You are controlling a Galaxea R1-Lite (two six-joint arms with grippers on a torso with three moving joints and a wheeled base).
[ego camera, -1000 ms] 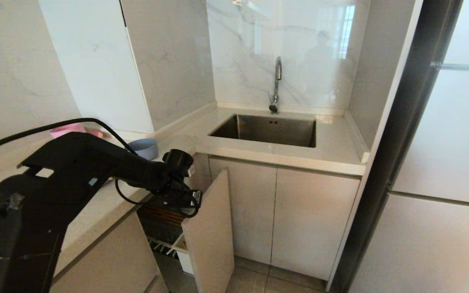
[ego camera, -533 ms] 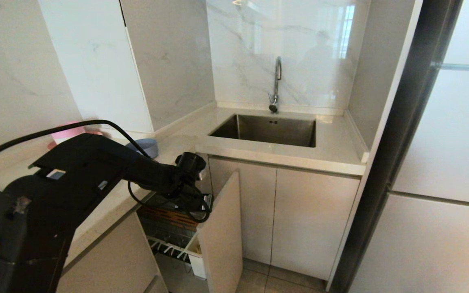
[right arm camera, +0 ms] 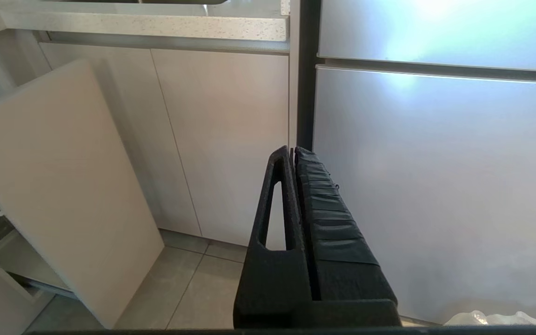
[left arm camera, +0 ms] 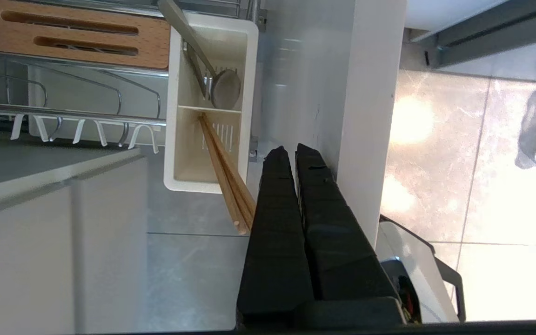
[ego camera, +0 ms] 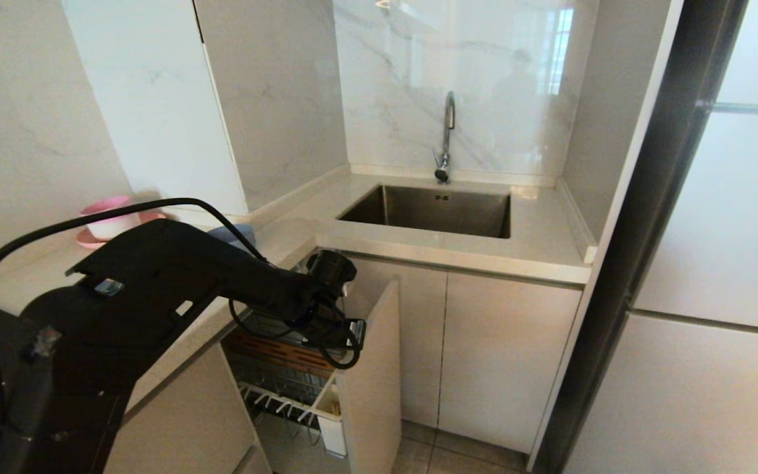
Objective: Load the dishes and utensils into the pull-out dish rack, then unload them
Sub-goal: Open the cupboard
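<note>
Fingers [left arm camera: 277,195] of the left gripper [left arm camera: 292,151] are pressed together, holding nothing, against the inner face of the beige front panel [left arm camera: 370,116] of the chrome wire pull-out dish rack [ego camera: 287,385]. Its white utensil cup [left arm camera: 208,107] has two compartments: two wooden chopsticks [left arm camera: 224,174] in one, one silver metal ladle [left arm camera: 212,74] in the other. One pale-blue bowl [ego camera: 237,234] sits on the counter [ego camera: 543,230]. The right gripper [right arm camera: 294,151] is closed, empty.

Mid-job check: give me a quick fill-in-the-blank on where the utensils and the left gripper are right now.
1. The chopsticks stand in the white ____.
2. The metal spoon shares that cup, in the ____ compartment.
3. The left gripper is ____, holding nothing.
4. That gripper is beside the rack's front ____.

Missing: utensil cup; other; shut; panel
</note>
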